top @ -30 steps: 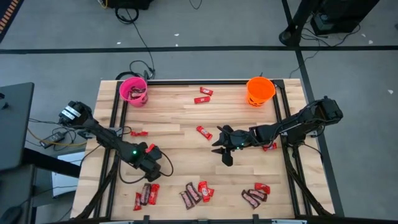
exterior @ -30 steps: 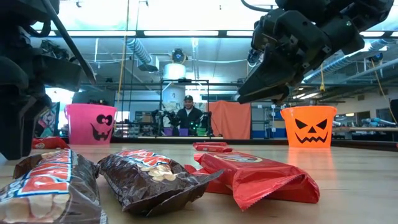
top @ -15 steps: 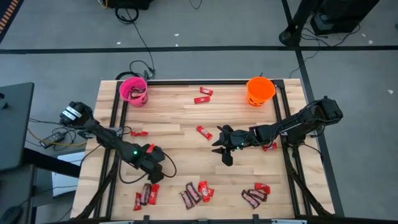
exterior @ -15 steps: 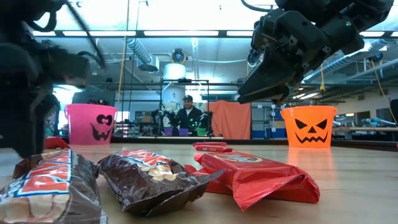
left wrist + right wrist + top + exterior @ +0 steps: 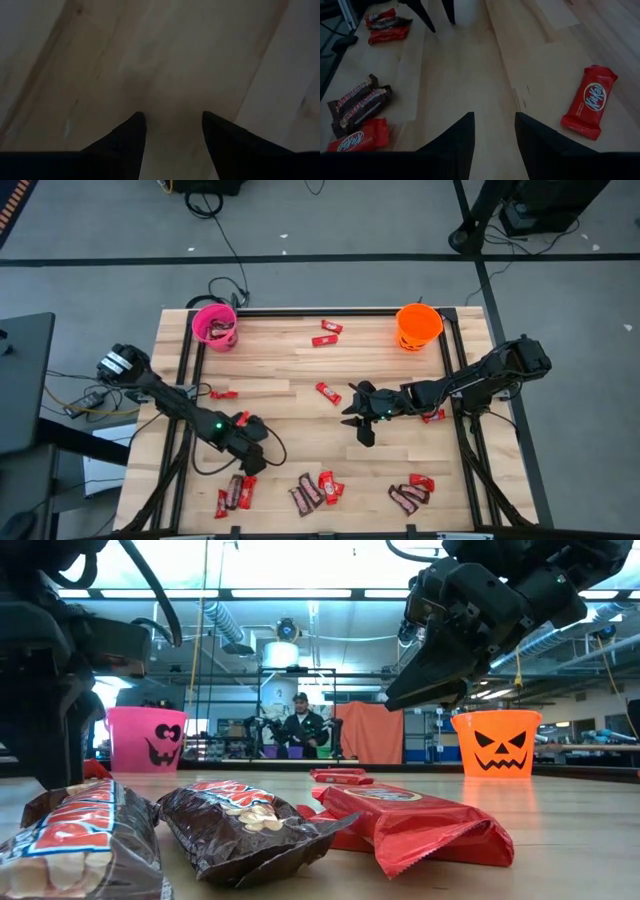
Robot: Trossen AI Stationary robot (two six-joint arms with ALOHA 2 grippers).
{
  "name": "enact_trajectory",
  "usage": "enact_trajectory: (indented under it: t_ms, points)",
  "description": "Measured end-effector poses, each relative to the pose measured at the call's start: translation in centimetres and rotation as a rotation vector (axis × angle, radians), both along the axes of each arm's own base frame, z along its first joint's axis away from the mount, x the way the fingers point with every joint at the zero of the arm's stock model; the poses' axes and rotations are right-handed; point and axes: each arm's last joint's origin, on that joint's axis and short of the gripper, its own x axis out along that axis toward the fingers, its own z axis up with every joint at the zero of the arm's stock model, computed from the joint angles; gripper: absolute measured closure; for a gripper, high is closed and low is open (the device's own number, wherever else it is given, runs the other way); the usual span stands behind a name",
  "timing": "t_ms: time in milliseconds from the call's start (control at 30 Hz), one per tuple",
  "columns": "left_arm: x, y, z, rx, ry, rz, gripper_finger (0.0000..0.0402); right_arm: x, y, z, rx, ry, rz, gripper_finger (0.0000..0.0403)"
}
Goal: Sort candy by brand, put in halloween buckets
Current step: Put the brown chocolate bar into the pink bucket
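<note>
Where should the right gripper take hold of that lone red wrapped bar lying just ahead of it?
Grip the red wrapped bar across its narrow middle, coming straight down. It lies flat on the wooden table, clear of other candy. The right gripper, open and empty, hovers beside it.

- "kitkat" in white script on the red candy bar wrapper (image 5: 590, 102) lying alone on the desk (image 5: 470, 75)
- print on the other wrappers (image 5: 80, 835) is too blurred to read

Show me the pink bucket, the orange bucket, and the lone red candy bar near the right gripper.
pink bucket (image 5: 214, 327), high view, rim.
orange bucket (image 5: 418, 326), high view, rim.
red candy bar (image 5: 590, 101), right wrist view, wrapper middle.
</note>
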Motion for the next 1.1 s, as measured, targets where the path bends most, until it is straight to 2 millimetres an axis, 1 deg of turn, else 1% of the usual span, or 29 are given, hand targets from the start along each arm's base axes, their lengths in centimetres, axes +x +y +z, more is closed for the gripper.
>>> enact_trajectory:
  t_ms: [167,467,633,733,933,1100]
  points:
    - [0.0,0.0,0.0,-0.01,0.001,0.017,0.0192,0.0,0.0,0.0,0.0,0.0,0.0,0.0251]
    - [0.6,-0.5,0.2,-0.089,-0.055,0.035,0.0155,0.0,0.0,0.0,0.016,0.003,-0.011,0.0251]
    - [1.4,-1.0,-0.6,-0.122,-0.071,0.07,0.0139,0.0,0.0,0.0,0.027,0.004,-0.011,0.0251]
    - [1.5,-1.0,-1.3,-0.117,-0.04,0.104,0.0138,0.0,0.0,0.0,0.034,0.004,-0.014,0.0251]
    - [1.6,-1.0,-1.0,-0.073,-0.013,0.137,0.0147,0.0,0.1,0.0,0.041,0.003,-0.018,0.0251]
    - [2.1,-1.3,-1.3,-0.031,0.002,0.077,0.0155,0.0,0.2,0.0,0.042,0.003,-0.026,0.0251]
